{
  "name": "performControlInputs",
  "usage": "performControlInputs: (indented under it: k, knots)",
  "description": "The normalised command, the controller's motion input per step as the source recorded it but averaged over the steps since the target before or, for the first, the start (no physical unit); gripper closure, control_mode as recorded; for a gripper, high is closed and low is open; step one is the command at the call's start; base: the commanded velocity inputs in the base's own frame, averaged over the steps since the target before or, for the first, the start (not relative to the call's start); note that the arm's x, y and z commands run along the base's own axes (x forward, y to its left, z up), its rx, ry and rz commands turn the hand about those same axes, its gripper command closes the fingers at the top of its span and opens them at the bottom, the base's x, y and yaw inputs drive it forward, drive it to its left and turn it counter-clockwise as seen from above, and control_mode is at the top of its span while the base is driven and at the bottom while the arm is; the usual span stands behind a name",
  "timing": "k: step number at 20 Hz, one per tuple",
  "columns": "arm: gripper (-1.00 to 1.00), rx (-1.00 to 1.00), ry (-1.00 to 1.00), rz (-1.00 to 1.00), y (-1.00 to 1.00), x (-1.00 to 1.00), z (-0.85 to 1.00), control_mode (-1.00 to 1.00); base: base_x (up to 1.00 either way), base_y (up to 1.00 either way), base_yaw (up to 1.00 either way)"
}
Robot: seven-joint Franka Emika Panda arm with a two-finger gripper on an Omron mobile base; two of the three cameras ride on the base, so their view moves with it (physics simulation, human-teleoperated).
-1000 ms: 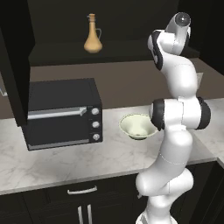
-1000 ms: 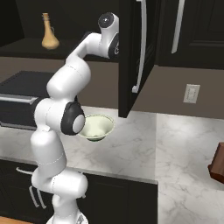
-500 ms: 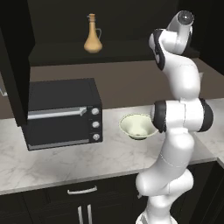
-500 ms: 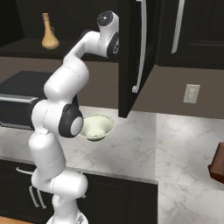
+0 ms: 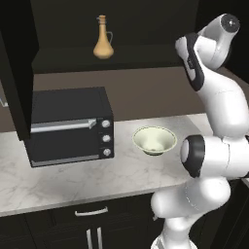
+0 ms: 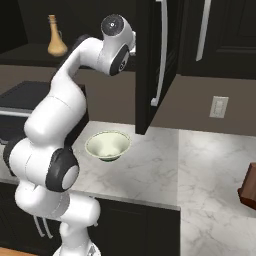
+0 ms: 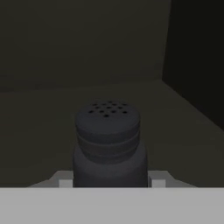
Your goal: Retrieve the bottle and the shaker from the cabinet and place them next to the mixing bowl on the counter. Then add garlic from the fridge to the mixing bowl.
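Arm now drawing back out of the cabinet point(image 5: 121, 58), jaws half-open astride dark, hole-topped shaker point(image 7: 108, 144), grip uncertain.

Both base views are looking forward and down from behind, sharing the white-grey marbled counter point(image 5: 63, 180) point(image 6: 150, 170); hand view is facing close into the dark wall cabinet point(image 7: 87, 52).

A black microwave oven point(image 5: 68, 126) stands on the tabletop point(image 5: 63, 182), its silver door handle point(image 5: 63, 125) running across the front and three small knobs point(image 5: 106, 138) stacked down its right side. A white wall outlet point(image 6: 219, 106) sits on the brown backsplash. At the far right edge lies a reddish-brown block point(image 6: 248, 187), perhaps wooden.
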Motion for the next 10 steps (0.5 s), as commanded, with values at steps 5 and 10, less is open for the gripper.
performControlInputs:
  k: [5, 10]
  knots:
    - [1.0, 0.0, 0.0, 0.1, 0.5, -1.0, -0.18, -1.0, 0.0, 0.0, 0.0]
    - [1.0, 0.0, 0.0, 0.04, 0.45, -1.0, 0.0, -1.0, 0.0, 0.0, 0.0]
